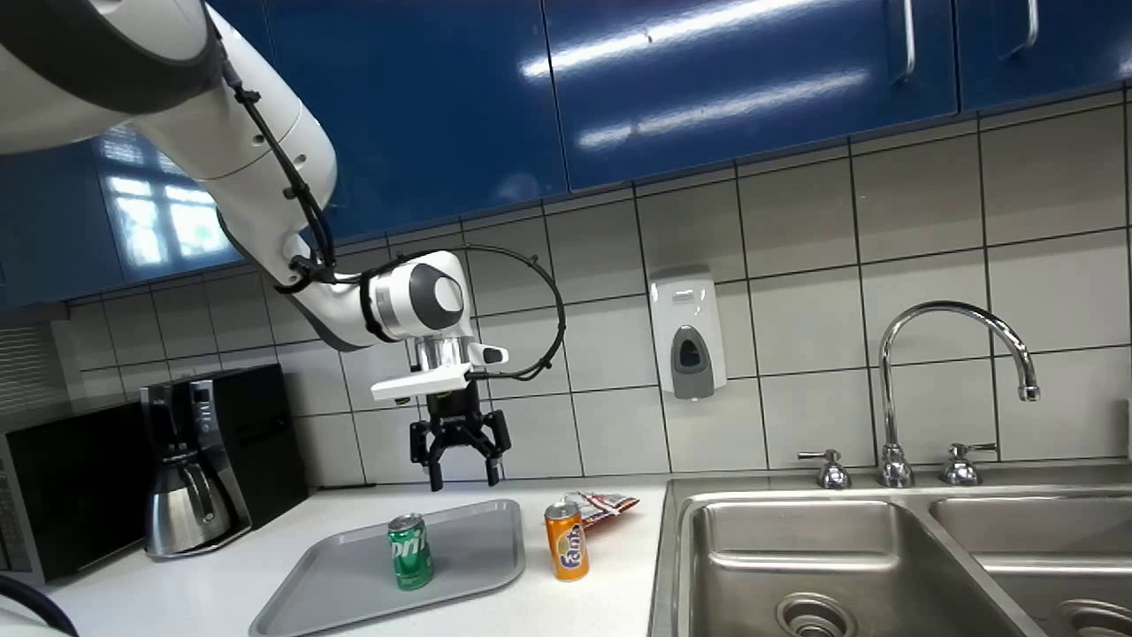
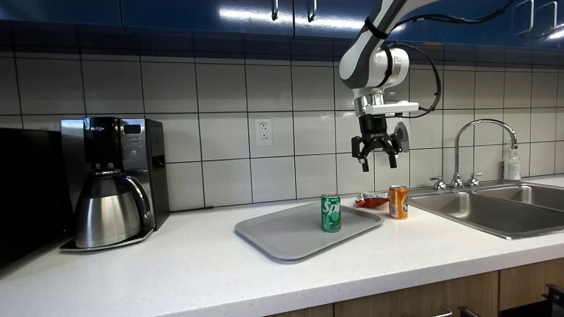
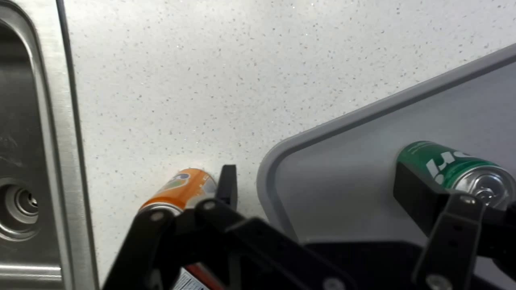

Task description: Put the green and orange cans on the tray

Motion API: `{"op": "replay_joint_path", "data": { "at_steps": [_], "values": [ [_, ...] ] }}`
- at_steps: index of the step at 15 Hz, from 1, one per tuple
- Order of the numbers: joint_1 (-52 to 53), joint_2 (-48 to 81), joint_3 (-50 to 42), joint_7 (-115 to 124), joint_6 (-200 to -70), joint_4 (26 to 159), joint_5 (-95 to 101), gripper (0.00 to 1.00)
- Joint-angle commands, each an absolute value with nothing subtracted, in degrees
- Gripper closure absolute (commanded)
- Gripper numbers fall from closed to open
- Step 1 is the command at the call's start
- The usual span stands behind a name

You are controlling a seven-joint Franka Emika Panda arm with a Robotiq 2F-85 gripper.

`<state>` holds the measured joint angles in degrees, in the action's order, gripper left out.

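The green can stands upright on the grey tray; both also show in an exterior view, can and tray. The orange can stands upright on the white counter beside the tray, towards the sink; it also shows in an exterior view. My gripper is open and empty, high above the tray and pointing down, as an exterior view also shows. In the wrist view its fingers partly cover the orange can and the green can.
A red and silver snack bag lies behind the orange can, against the wall side. The steel sink with its tall faucet is beyond the orange can. A coffee maker stands at the counter's opposite end. Blue cabinets hang above.
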<state>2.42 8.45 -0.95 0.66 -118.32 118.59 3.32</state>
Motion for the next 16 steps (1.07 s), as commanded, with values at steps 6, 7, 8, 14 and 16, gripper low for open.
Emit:
{"op": "replay_joint_path", "data": {
  "at_steps": [6, 7, 8, 14, 16],
  "values": [
    [-2.39, 7.89, -3.76, -1.45, -121.14, 119.29, 2.85, 0.00],
    [-2.92, 8.02, -4.10, -2.04, -121.50, 119.05, 2.63, 0.00],
    [-3.42, 8.26, -4.45, -2.44, -121.83, 118.67, 2.52, 0.00],
    [-5.61, 9.88, -5.26, -5.82, -124.54, 117.62, 0.44, 0.00],
    [-5.91, 10.14, -5.19, -6.79, -124.77, 117.54, -0.22, 0.00]
  ]
}}
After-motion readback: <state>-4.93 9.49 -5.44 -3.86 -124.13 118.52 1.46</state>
